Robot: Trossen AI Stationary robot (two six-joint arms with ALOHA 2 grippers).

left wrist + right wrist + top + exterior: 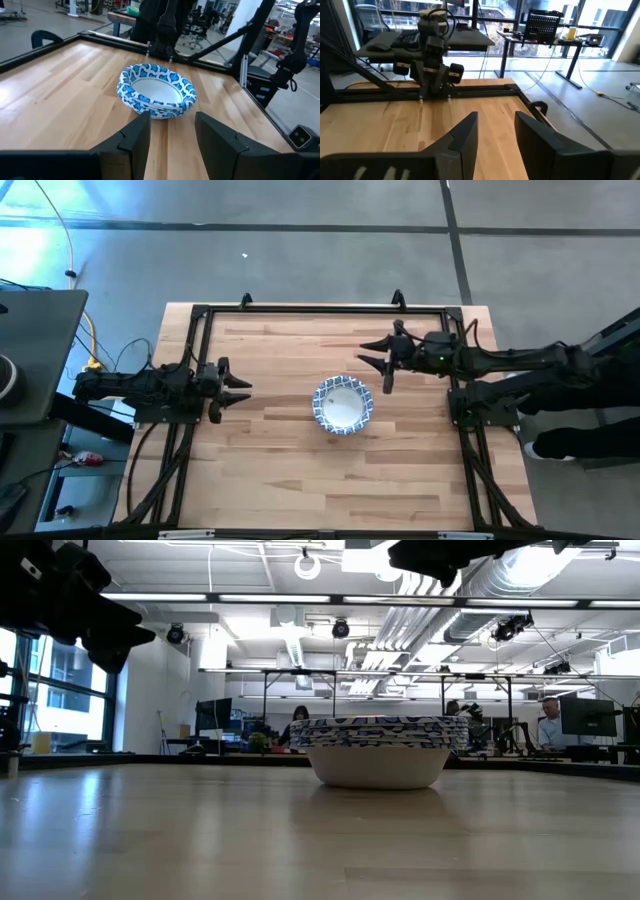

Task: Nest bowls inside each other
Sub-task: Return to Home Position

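Note:
The bowls [342, 404] stand nested in one stack on the middle of the wooden table, white inside with blue-and-white patterned rims. The low view shows several rims layered on the bottom bowl [378, 750], whose base rests on the tabletop. My left gripper [240, 388] is open near the table's left edge, pointing level at the stack [157, 90] with nothing between its fingers [172, 132]. My right gripper [372, 358] is open above the table, to the far right of the stack, and holds nothing [497, 132]. The right wrist view does not show the bowls.
A black metal frame [205, 315] runs around the table's left, far and right edges. Bare wood [330, 480] lies between the stack and the near edge. Beyond the table are desks, monitors and people seated far off [550, 725].

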